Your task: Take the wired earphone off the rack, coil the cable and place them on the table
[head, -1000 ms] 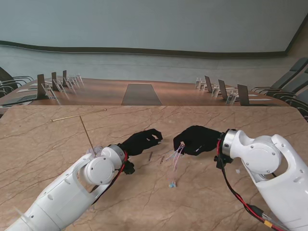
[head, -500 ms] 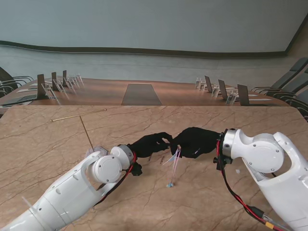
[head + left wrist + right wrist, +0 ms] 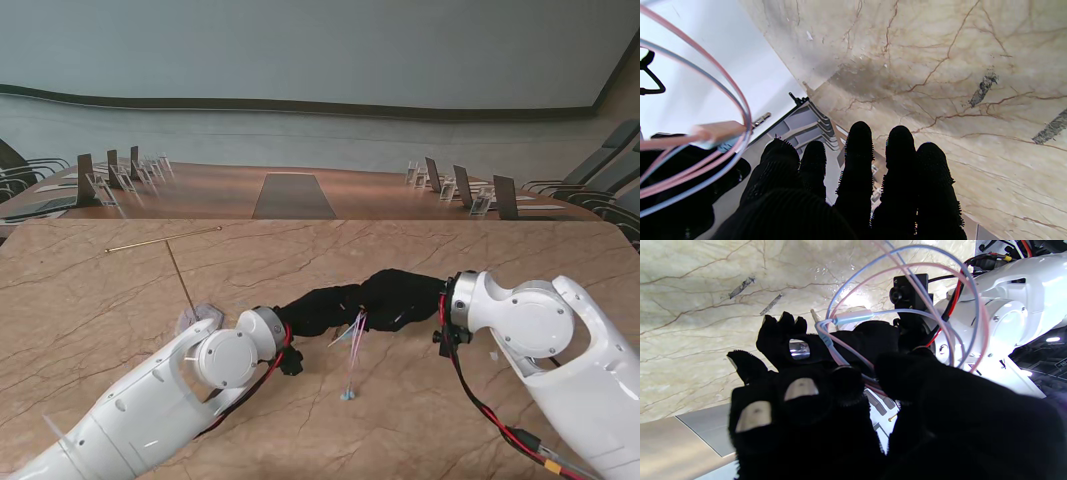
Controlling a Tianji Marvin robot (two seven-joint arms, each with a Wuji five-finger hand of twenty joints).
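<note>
Two black-gloved hands meeting at the middle of a marble-veined counter, fingertips touching or nearly so. Right hand, reaching in from 3 o'clock, pinched shut on the wired earphone cable: pink and pale-blue strands gathered between thumb and fingers, looped wide in the right wrist view and trailing toward 6 o'clock, down to the earbuds resting on or just over the counter. Left hand, reaching in from 9 o'clock, seen from its own wrist with fingers held straight and close together, nothing visible between them; whether the thumb touches the cable cannot be told. Same cable loops sweeping past the edge of the left wrist view, with a small inline piece among the strands. Thin brass-coloured rack, a slim rod with a crossbar on a clear base, standing at 10 o'clock from the hands, well apart from the cable. White arms with red-and-black wiring running from both near corners of the stand view. Rows of chairs and name stands along a long conference table at 12 o'clock, beyond the counter's far edge.
</note>
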